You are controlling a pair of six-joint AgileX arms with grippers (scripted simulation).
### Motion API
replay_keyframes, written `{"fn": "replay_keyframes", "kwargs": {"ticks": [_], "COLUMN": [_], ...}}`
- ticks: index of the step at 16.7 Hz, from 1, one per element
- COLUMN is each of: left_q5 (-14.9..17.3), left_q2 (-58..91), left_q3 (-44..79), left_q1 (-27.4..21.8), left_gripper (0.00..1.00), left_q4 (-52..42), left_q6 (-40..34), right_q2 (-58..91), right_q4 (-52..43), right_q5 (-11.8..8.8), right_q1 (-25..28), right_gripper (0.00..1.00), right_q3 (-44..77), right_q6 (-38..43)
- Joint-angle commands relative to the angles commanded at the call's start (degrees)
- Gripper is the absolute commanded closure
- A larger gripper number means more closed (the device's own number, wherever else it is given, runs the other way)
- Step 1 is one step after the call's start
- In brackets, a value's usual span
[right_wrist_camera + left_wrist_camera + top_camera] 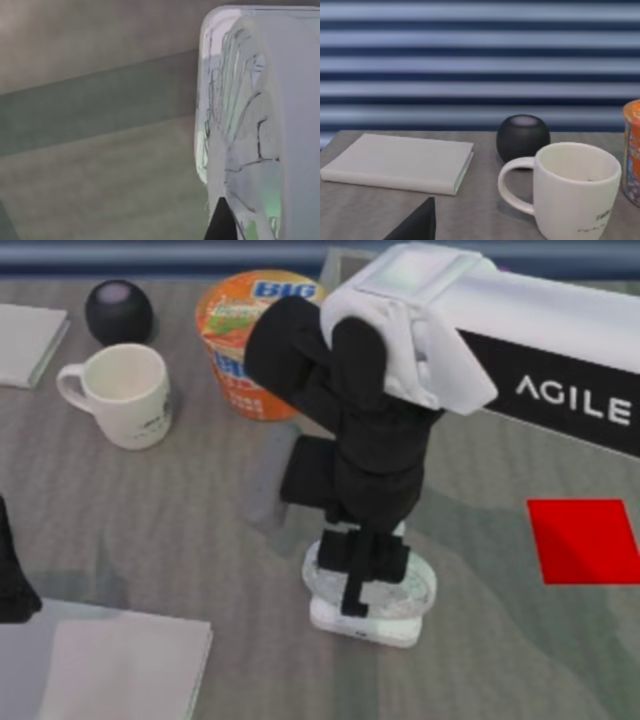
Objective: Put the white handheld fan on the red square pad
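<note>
White mug (125, 393) is seen upright at the table's far left; interior reads empty in both the top view and the left wrist view, handle pointed toward the table's left. Orange instant-noodle cup (245, 340) stands just right of the mug, lid sealed, contents not visible; its right part is hidden by the right arm in the top view.

White handheld fan (368, 602) is located on the table near the front centre, round translucent grille head above its white base. Right gripper (355, 585) is positioned directly over the fan head, black fingers (354, 590) straddling the grille. Whether the fingers are closed on the fan or merely around it cannot be told from the top view. Red square pad (585, 540) lies flat at the table's right edge, well apart from the fan, nothing on it.

Right wrist view only: fan grille (250, 130) filling the right of the frame at close range, blade outlines visible through the translucent plastic, one dark fingertip (220, 222) against it.

Left wrist view only: striped backdrop behind the table, closed white book (402, 162) seen side-on, dark round speaker (522, 136) behind the mug (575, 190).

Left gripper (12, 575) is parked at the table's left edge; finger state cannot be told. A second white book (120, 665) lies front left.
</note>
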Motion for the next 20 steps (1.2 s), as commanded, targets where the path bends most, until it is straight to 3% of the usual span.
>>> {"fn": "replay_keyframes", "kwargs": {"ticks": [8,15,20], "left_q5": [0.0,0.0,0.0], "left_q2": [0.0,0.0,0.0], "left_q3": [0.0,0.0,0.0], "left_q1": [0.0,0.0,0.0], "left_gripper": [0.0,0.0,0.0], "left_q4": [0.0,0.0,0.0], "left_q6": [0.0,0.0,0.0], "right_q2": [-0.37,0.41,0.28], "right_q4": [-0.24,-10.89,-11.61], "right_q5": [0.04,0.04,0.03], "right_q1": [-0.17,0.25,-0.01], "right_gripper": [1.0,1.0,1.0], "right_q3": [0.27,11.67,12.4], "right_q6": [-0.01,-0.09,0.0]}}
